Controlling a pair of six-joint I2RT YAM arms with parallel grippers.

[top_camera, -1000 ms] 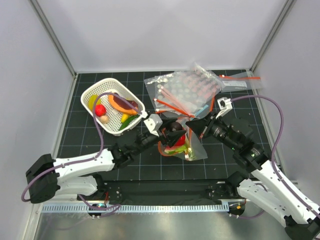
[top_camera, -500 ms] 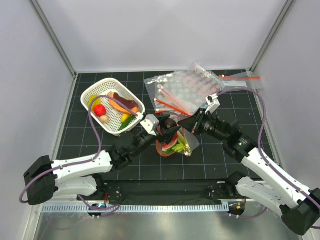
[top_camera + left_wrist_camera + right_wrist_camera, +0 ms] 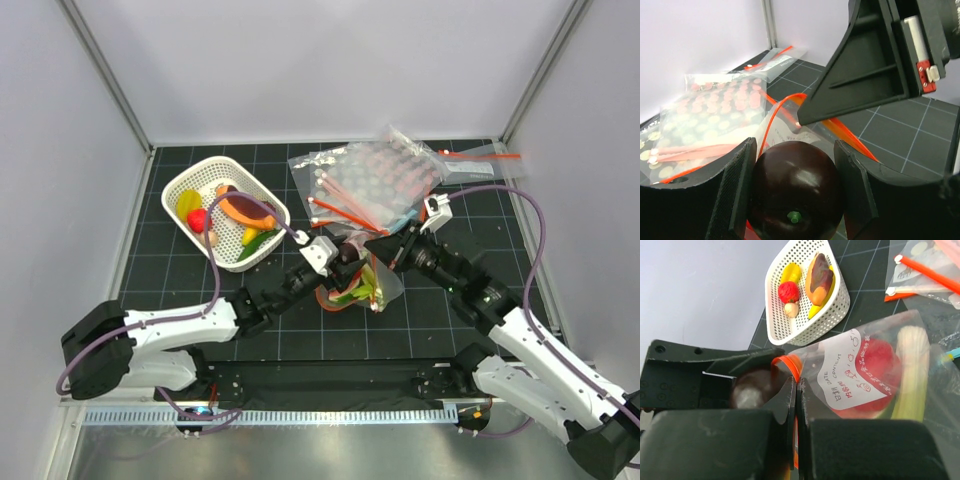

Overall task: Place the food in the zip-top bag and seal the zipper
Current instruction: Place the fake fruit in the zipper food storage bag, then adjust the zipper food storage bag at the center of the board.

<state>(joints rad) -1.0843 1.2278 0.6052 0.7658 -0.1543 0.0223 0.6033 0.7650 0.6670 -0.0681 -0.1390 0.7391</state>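
Zip-top bag [image 3: 860,375] gripped at its mouth, dark red fruit [image 3: 795,185] held right at the opening

Hangs crumpled above the front middle of the dark gridded mat [image 3: 160,270], between the two grippers. Holds a red watermelon wedge [image 3: 885,352] and a long green-and-white stalk [image 3: 912,370], both visible through the clear plastic beside a white date label. Carries the orange-red zipper [image 3: 790,364] along its mouth, bowed into an open loop rather than pressed together.

Pinched at that mouth edge by the right gripper [image 3: 796,390], jaws clenched flat on the plastic just beside the zipper. Met from the other side by the left gripper [image 3: 795,167], fingers [image 3: 735,195] spread wide yet clamped on the dark red fruit, one pad touching each side, a small green stem spot facing the wrist camera. Sits right at the zipper loop; cannot tell whether already past it.

Farther back and to the right, a loose pile of other clear bags [image 3: 370,180] with orange-red strips, some printed with dots. To the back left, well apart from the bag, a white slotted basket [image 3: 172,190] with yellow, red, orange and green toy foods inside. Pale walls on three sides of the mat.
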